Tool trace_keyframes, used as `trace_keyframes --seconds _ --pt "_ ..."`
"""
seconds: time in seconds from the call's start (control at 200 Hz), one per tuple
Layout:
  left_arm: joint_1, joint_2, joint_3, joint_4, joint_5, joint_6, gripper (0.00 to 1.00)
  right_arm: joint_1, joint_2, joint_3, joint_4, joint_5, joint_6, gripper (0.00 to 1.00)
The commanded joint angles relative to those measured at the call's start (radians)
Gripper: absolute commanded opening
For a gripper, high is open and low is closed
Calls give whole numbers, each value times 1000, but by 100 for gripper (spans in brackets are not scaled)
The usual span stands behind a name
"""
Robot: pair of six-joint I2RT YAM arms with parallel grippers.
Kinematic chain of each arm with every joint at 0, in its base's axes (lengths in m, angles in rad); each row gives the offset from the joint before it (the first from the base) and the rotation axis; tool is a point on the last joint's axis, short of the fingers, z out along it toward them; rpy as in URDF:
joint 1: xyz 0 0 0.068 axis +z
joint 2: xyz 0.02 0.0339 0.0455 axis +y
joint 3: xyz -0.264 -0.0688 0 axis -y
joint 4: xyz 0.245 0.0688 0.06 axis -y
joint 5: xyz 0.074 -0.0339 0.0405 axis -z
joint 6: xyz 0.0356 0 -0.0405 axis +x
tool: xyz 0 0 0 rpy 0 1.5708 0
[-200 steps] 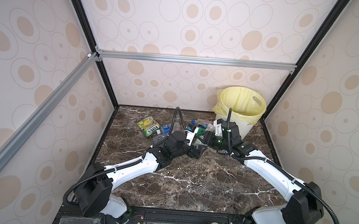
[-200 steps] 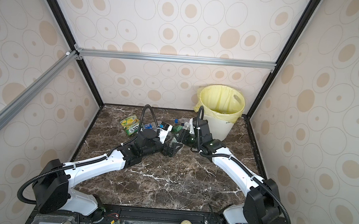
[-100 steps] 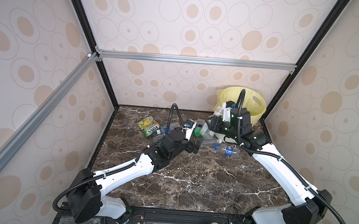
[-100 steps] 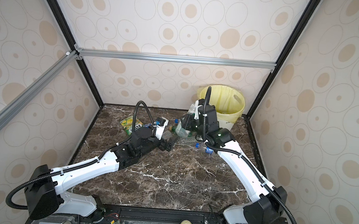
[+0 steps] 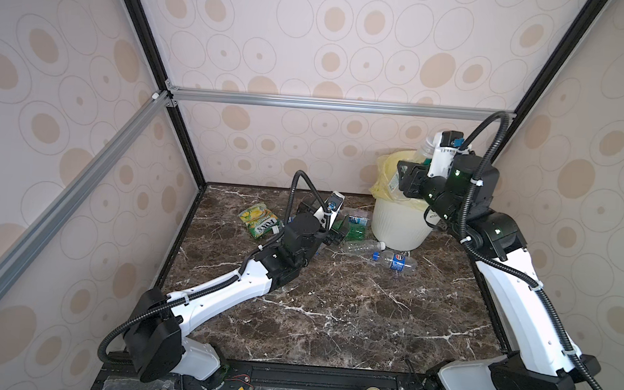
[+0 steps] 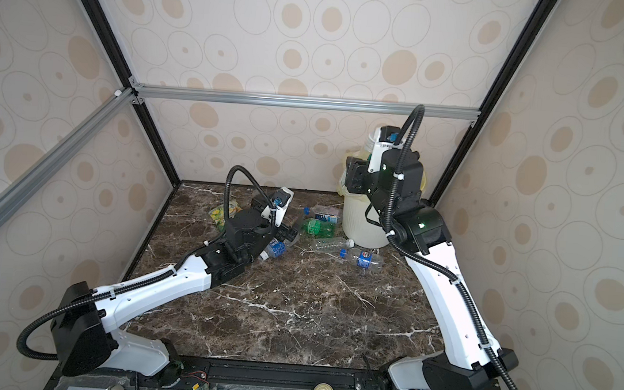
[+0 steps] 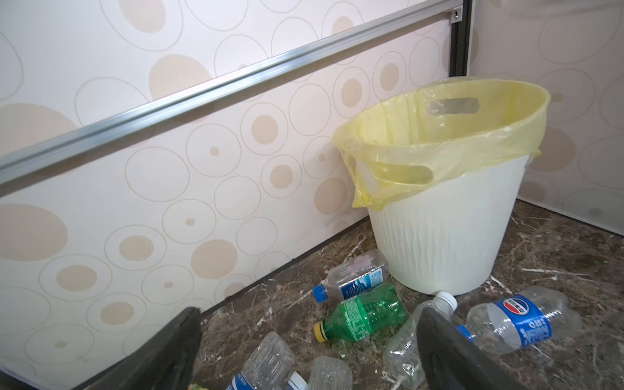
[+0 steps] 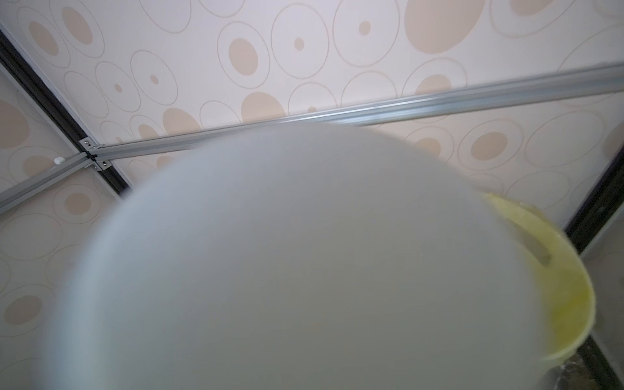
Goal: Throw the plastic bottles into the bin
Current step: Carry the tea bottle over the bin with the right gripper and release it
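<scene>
- While the right gripper [image 5: 405,174] hung above the round white ribbed plastic bin [image 5: 399,225] with its pale yellow bag liner [image 7: 439,135], its jaws were closed on a pale translucent plastic bottle [image 5: 429,146] (its blurred body blotted out most of the right wrist view). That drop looked close but was not yet made.
- The left gripper [image 7: 309,324], low over the dark marbled tabletop [image 5: 331,319], stood wide open and empty, its black fingers [image 7: 162,354] either side of a cluster of lying bottles.
- Near the bin's foot, not yet binned, lay a clear bottle with blue cap and blue label [image 7: 351,280], a green bottle with a yellow cap [image 7: 366,312], a clear white-capped bottle [image 7: 408,337] and a clear bottle with a blue Pepsi label [image 7: 520,320].
- Two more clear bottles [image 7: 268,359] lay just before the left gripper.
- How many bottles were already in the bin could not be told, since no view reached its bottom.
- At least six pickups seemed left, besides the one in the air.
- The flat yellow-green FOXS packet [image 5: 261,220] lay apart, by the left arm, and was no part of the job.
</scene>
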Motion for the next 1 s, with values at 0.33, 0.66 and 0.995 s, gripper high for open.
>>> trace_keyframes --seconds 0.33,0.66,0.995 --pt "-6 172 301 60 100 108 99 -179 243 255 18 66 -144 57" --pt "-13 231 404 -85 40 43 99 -277 556 673 -291 -8 -70 100" --pt "-31 183 339 -134 -27 -29 99 -277 349 383 -208 -47 -40 100"
